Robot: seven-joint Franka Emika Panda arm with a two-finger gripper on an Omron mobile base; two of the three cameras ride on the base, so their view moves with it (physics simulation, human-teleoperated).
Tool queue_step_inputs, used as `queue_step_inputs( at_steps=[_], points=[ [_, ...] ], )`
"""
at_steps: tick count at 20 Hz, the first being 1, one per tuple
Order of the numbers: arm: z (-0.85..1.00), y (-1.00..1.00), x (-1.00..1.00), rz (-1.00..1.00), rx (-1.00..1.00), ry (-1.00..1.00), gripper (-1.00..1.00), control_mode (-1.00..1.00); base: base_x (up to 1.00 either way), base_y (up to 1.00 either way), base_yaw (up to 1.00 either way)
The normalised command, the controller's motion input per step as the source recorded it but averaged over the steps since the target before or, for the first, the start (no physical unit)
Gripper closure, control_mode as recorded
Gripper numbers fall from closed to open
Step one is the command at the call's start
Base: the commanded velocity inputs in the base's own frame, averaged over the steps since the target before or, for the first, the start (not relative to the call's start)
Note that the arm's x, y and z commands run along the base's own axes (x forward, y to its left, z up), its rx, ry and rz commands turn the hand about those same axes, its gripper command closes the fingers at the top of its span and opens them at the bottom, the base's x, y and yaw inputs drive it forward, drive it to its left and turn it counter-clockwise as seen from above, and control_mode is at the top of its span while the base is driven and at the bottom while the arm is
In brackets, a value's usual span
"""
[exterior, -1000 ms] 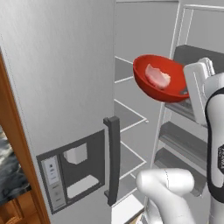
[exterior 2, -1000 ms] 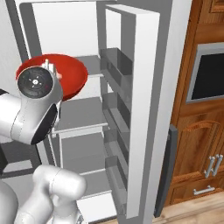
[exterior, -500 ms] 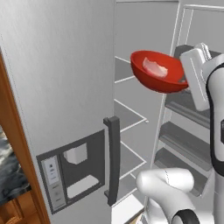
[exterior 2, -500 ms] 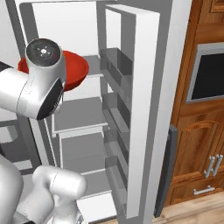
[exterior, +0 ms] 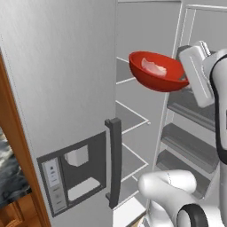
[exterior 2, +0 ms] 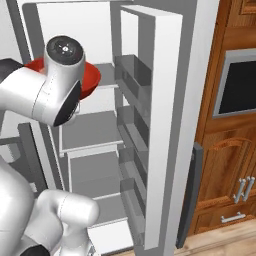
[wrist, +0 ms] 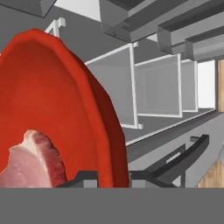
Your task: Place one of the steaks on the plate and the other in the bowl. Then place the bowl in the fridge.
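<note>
gripping one bowl (exterior: 157,73), one steak (exterior: 153,67), tool (wrist: 113,176)

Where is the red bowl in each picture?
Left base view: bowl upper middle, held up in front of the open fridge's shelves.
Right base view: bowl upper left, mostly behind the white arm.
Hand view: bowl on the left, with a steak inside.
Shared landmark: the fridge shelves.

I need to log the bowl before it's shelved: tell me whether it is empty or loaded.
Loaded. The red bowl, pinched at its rim by the gripper, carries one pale pink steak inside.
</note>
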Motion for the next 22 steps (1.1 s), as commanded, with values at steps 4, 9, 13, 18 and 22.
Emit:
queue_step_inputs(
  at_steps=[4, 9, 13, 18, 22],
  points=[
    [0.00, 0.05, 0.31, 0.01, 0.00, 0.00, 1.00, -1.00, 0.00, 0.00, 0.00],
    [0.00, 0.01, 0.42, 0.00, 0.00, 0.00, 1.00, -1.00, 0.00, 0.00, 0.00],
    [0.00, 0.07, 0.42, 0.00, -0.02, 0.00, 1.00, -1.00, 0.00, 0.00, 0.00],
    [0.00, 0.22, 0.27, 0.04, -0.09, 0.00, 1.00, -1.00, 0.00, 0.00, 0.00],
    [0.00, 0.12, 0.28, 0.05, -0.09, 0.01, 1.00, -1.00, 0.00, 0.00, 0.00]
  ],
)
